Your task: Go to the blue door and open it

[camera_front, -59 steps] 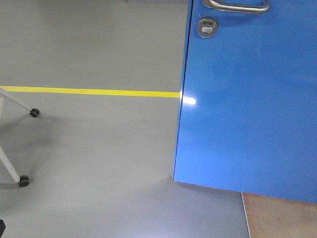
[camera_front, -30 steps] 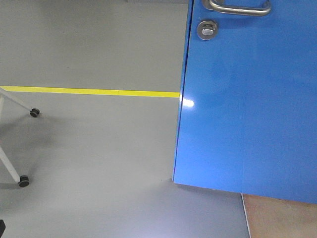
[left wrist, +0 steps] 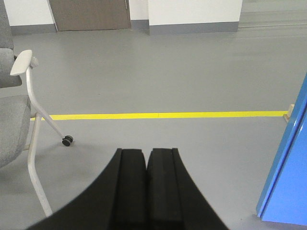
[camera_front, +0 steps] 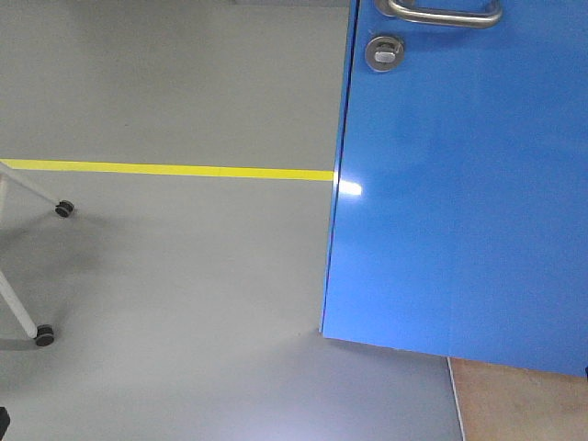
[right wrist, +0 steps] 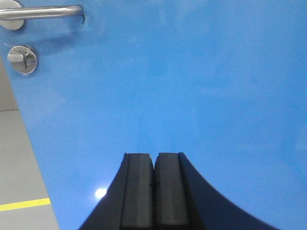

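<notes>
Door (camera_front: 459, 202) fills the right half of the front view: flat, glossy bright blue, with a light glare spot near its left edge. Silver lever handle (camera_front: 444, 12) at the top, round silver lock (camera_front: 384, 52) just below it. The door's bottom edge sits above grey floor (camera_front: 184, 276), with a strip of tan floor (camera_front: 524, 404) near right.

Yellow line (camera_front: 165, 169) runs across the floor and meets the door's left edge. Chair (left wrist: 19, 120) on casters at far left.

Right gripper (right wrist: 153, 191) faces the door panel, jaws pressed together, holding nothing. Handle and lock sit up-left of it. Left gripper (left wrist: 146, 191) points at open floor, jaws together, empty; door edge at its right.
</notes>
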### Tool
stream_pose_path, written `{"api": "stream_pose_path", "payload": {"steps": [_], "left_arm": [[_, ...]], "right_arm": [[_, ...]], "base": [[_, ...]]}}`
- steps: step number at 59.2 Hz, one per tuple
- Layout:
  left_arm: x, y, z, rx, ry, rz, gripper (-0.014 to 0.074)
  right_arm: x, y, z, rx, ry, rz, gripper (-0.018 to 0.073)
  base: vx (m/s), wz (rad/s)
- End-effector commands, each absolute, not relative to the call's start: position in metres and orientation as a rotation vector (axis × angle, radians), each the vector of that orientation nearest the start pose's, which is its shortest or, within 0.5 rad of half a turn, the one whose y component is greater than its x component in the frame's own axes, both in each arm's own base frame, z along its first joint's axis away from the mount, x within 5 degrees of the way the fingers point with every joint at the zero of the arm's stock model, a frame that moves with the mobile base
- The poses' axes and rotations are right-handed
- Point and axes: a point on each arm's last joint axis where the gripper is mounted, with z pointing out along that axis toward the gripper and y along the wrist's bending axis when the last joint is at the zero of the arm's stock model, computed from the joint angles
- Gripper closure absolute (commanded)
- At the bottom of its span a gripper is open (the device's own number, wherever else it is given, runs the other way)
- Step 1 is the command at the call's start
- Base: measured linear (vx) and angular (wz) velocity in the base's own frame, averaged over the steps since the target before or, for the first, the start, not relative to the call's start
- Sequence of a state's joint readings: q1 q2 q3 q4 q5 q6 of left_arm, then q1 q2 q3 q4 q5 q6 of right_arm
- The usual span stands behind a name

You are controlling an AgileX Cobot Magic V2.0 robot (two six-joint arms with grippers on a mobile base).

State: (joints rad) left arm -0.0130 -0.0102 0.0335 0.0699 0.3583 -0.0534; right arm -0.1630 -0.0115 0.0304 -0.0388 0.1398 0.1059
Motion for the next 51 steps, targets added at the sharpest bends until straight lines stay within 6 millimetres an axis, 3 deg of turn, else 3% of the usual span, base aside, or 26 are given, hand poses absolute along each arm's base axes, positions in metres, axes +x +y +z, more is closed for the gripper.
{"api": "stream_pose_path", "payload": {"steps": [1, 51], "left_arm": [[0.0531, 0.001, 0.1888, 0.004, 1.735, 0.012, 0.0526], [0.0531, 0.001, 0.1888, 0.004, 1.735, 0.012, 0.0526]], "right_arm": [[0.0556, -0.0095, 0.1954, 0.17, 1.554, -0.092, 0.0564], [0.0556, -0.0095, 0.1954, 0.17, 1.554, -0.092, 0.0564]], "base": [[0.0, 0.0], [0.0, 0.0]]}}
